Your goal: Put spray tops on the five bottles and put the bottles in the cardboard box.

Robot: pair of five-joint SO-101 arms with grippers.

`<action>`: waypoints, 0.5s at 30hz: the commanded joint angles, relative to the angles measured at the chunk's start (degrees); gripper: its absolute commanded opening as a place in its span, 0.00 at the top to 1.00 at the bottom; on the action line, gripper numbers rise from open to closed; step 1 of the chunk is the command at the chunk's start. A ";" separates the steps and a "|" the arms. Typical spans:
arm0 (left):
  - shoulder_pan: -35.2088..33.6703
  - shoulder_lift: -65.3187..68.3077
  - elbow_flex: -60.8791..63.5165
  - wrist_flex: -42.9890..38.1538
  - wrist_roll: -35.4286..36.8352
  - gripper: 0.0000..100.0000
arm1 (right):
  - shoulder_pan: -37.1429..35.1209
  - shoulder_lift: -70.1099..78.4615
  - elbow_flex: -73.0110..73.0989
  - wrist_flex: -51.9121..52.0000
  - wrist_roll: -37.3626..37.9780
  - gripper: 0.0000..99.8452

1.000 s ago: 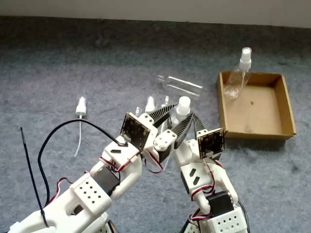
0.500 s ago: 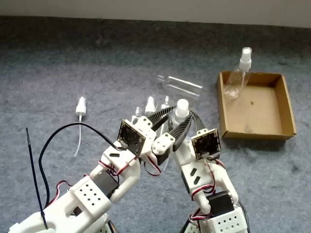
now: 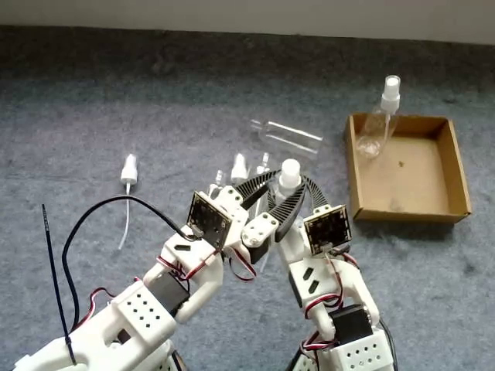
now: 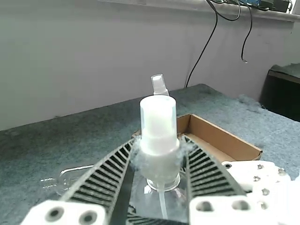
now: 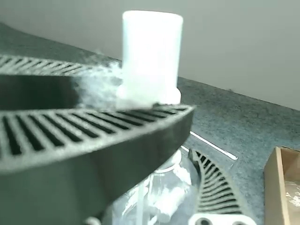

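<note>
Now, near edge: my two white arms [image 3: 139,309] side by side low in high view, L one w/ thin black cable [image 3: 93,220] looping off it.
L pincer [image 4: 158,152]: clenched on tall white plastic spray top [image 4: 158,117]; my black ribbed fingers [image 4: 101,180] press its collar from both sides.
R pincer [image 3: 298,195]: clenched on small clear plastic bottle [image 5: 154,187], gripping round the body, lower than L pincer.
Held bottle: upright between both pincers, about mid-table; top sits on its neck, dip tube hangs inside. Can't tell if base touches the table.
Loose top, my L side: white spray top w/ long dip tube [image 3: 128,171], lying on grey fuzzy table cover [image 3: 116,100], well apart from both pincers.
Loose top, mid: short white spray top [image 3: 239,165] just beyond L pincer; small white bits beside it, too small to tell what.
Bare bottle: clear capless bottle [image 3: 288,137] on its side, beyond held bottle, between it & box, touching neither.
Box: shallow brown cardboard box [image 3: 407,216] on my R side, open top, near lying bottle but apart.
Boxed bottle: clear bottle w/ white spray top [image 3: 380,124] in box's far corner on the mid-table side, leaning, top poking past rim.
</note>
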 commanded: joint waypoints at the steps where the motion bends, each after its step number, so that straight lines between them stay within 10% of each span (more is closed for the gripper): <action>1: 1.01 -0.04 -2.07 -0.09 0.70 0.99 | 1.36 -1.27 6.46 -0.31 0.53 0.89; 15: 2.95 -0.04 3.12 -0.26 0.35 0.99 | 1.36 -1.27 6.46 -0.48 0.53 0.89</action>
